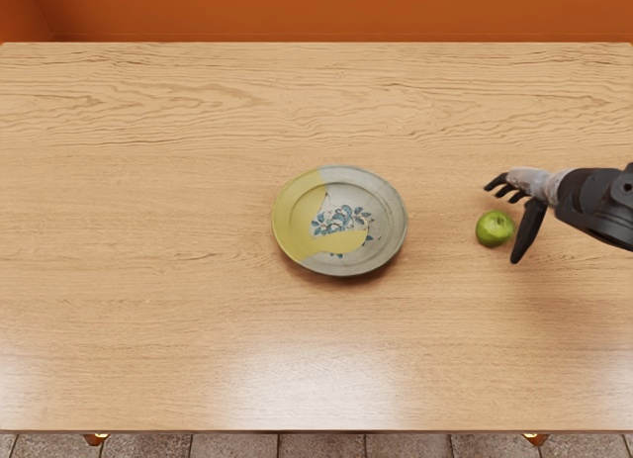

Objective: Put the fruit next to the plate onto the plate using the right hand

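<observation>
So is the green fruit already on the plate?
No, the green fruit sits on the table to the right of the plate, with the right hand open beside it.

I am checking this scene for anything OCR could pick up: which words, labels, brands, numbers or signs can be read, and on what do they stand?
None: no text can be read anywhere in the head view.
The plate bears only a blue flower pattern, with no letters.
The green fruit, the right hand and the table show no label, number or sign.
</observation>
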### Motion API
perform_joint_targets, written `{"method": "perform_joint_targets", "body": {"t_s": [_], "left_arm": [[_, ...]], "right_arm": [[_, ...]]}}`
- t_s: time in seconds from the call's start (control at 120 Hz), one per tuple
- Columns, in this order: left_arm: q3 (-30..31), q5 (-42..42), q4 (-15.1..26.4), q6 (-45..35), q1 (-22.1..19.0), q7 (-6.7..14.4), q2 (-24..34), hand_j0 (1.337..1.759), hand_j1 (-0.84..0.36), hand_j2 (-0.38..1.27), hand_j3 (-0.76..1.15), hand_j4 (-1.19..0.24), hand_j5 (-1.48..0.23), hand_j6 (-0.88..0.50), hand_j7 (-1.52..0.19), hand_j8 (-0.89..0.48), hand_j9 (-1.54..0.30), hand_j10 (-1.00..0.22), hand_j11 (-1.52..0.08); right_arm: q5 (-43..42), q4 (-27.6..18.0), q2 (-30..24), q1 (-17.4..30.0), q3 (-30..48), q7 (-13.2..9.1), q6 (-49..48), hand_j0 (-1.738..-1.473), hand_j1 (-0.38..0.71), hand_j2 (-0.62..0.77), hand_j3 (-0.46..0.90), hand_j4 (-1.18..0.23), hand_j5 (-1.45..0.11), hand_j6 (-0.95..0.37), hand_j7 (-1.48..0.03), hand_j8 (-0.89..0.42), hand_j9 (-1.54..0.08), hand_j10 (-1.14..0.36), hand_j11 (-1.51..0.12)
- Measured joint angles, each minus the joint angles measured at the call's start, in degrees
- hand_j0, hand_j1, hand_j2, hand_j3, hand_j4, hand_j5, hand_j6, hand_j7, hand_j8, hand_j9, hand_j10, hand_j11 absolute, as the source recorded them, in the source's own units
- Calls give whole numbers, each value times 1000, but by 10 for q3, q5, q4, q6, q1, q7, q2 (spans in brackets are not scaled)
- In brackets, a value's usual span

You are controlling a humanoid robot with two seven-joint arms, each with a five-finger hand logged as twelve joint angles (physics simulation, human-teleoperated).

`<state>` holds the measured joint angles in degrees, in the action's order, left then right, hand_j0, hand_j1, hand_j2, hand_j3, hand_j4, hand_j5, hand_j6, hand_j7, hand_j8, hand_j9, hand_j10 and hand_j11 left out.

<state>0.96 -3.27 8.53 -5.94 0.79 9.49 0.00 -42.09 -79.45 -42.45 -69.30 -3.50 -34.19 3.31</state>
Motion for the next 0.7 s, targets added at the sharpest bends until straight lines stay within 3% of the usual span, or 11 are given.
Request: {"method": "perform_joint_targets", "body": {"t_s": [0.3,0.458,0.7], "left_arm": [[0,0,0,0,0,0,0,1658,343,1,0,-6,-7,-6,-7,-6,-7,-6,-7],[0,0,0,0,0,0,0,1658,343,1,0,-6,-7,-6,-7,-6,-7,-6,-7],[0,0,0,0,0,0,0,1658,343,1,0,-6,-7,-6,-7,-6,-7,-6,-7]], "right_arm": [[-2,-17,-4,19,1,10,55,-1658,-55,-47,0,-251,-322,-252,-321,-251,-322,-250,-321],[-15,-27,-3,40,0,41,106,-1658,-22,-52,0,-278,-357,-280,-357,-279,-357,-277,-357],[-24,-30,6,49,0,51,124,-1658,67,-67,0,-352,-454,-353,-453,-352,-454,-351,-453]]}}
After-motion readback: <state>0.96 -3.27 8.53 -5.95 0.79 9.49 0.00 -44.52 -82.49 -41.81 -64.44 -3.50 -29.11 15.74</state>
